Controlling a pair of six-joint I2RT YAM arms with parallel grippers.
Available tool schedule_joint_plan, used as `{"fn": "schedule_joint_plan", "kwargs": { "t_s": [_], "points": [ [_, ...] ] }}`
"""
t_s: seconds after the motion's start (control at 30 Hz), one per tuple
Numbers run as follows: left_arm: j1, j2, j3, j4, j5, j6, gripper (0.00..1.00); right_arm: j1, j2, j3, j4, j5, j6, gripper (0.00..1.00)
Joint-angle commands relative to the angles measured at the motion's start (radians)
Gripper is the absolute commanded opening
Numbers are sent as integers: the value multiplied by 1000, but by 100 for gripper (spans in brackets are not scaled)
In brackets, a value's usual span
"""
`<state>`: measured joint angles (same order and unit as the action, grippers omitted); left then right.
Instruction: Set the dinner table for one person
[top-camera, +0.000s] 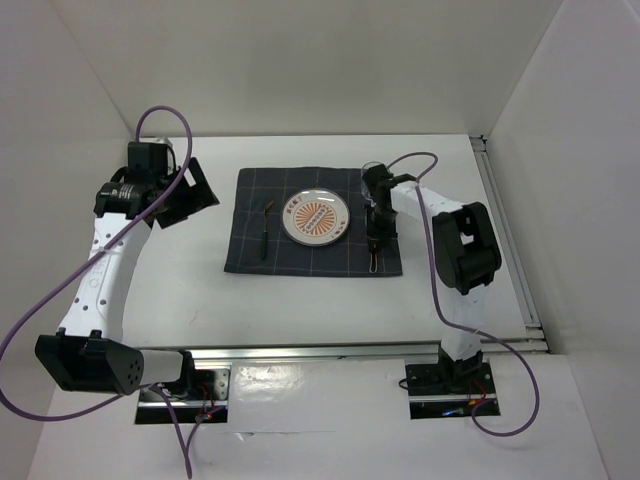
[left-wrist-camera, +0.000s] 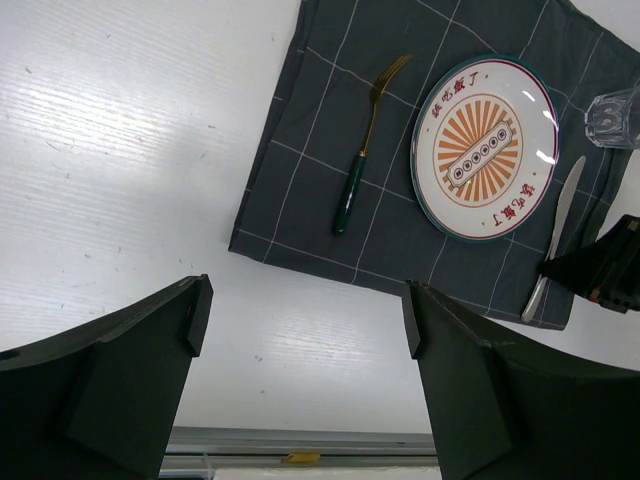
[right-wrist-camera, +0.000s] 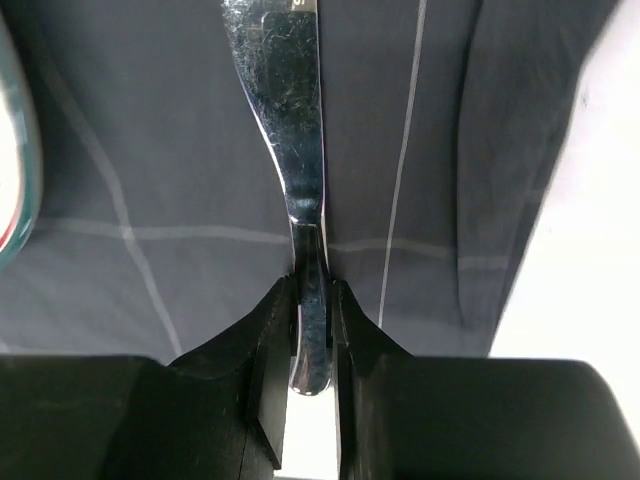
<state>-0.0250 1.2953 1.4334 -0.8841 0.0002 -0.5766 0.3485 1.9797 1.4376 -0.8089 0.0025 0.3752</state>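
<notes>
Right tool (right-wrist-camera: 312, 297): both fingers pressed against the knife (right-wrist-camera: 285, 100), clamped on the narrow handle close to its end.
Knife: lies flat, or very nearly so, on the dark checked mat (left-wrist-camera: 300, 200), blade running toward 12 o'clock, at 3 o'clock of the plate (left-wrist-camera: 485, 145) and just beside its rim.
Handle end: reaches the mat's 6 o'clock edge, with white showing beneath it in the right wrist view.
Plate: sits in the middle of the mat, orange sunburst pattern up, nothing on it.
Fork (left-wrist-camera: 358, 160): at 9 o'clock of the plate, on the mat, tines toward 12 o'clock.
Glass (left-wrist-camera: 612, 118): near 1 o'clock of the plate, by the mat's far corner.
Left tool (left-wrist-camera: 305, 310): fingers wide apart, holding nothing, hanging above bare surface at 9 o'clock of the mat.
Counter (left-wrist-camera: 120, 150): the white top spreads under everything, with the mat laid near its centre.
Step in hand: probably setting down the knife, likely the last piece of the place setting.
Next move: calls for spreading the right fingers with little sideways drag, then rising straight up so the handle does not twist or slide off line with the plate.
Risk: a finger catching the handle could swing the blade into the plate's rim.
</notes>
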Motion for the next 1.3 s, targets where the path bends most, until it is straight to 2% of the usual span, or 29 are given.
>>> {"fn": "schedule_joint_plan", "kwargs": {
  "t_s": [0.0, 0.53, 0.7, 0.73, 0.83, 0.87, 1.0, 1.1, 1.2, 1.27],
  "points": [
    [-4, -13, -7, 2, 0, 14, 96, -13, 33, 63, 42, 1, -12, 4],
    [-4, 15, 30, 2, 9, 14, 96, -32, 54, 83, 82, 40, 18, 6],
    [-4, 15, 30, 2, 18, 14, 96, -32, 65, 103, 91, 40, 18, 13],
    [-4, 24, 30, 2, 18, 14, 96, -32, 65, 103, 82, 40, 18, 27],
    [-4, 24, 30, 11, 18, 14, 96, -32, 45, 90, 82, 31, 18, 45],
    [-4, 24, 30, 11, 18, 14, 96, -32, 30, 81, 82, 31, 18, 61],
    [-4, 24, 21, 11, 18, 23, 96, -22, -11, 95, 59, 10, 27, 86],
    [-4, 33, 30, 11, 18, 23, 96, -11, -85, 130, 4, 31, 48, 100],
    [-4, 42, 42, -1, 6, 43, 96, -2, -146, 150, -47, 79, 57, 100],
    [-4, 42, 65, 8, 15, 43, 95, -57, -223, 150, -104, 117, 112, 100]
  ]
}}
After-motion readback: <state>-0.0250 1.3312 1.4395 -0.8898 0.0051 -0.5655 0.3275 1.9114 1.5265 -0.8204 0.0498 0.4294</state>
